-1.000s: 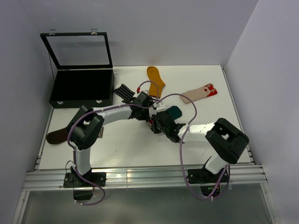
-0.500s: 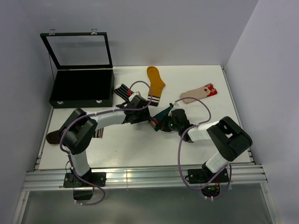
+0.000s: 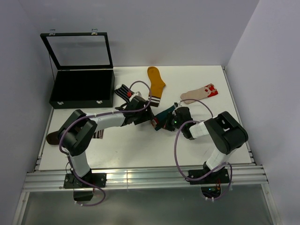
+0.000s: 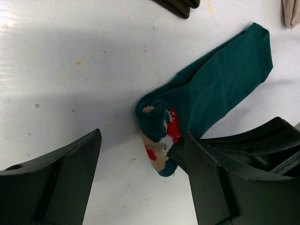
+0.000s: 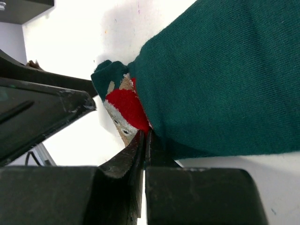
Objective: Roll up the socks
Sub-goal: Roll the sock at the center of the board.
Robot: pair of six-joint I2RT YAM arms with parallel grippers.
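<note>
One teal sock (image 4: 211,89), toe end rolled.
Left fingers (image 4: 65,183) wide astride the roll; right fingers (image 5: 117,183) pinching the sock's edge beside it.

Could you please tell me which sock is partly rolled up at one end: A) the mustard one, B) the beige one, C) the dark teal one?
C: the dark teal fabric sock has its red-and-white patterned end curled into a small roll.

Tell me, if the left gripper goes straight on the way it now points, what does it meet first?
Most likely the rolled end of the teal sock, which lies between the open fingers of the left gripper. The right gripper pinches that sock close beside the roll. Depth is unclear from the wrist view.
</note>
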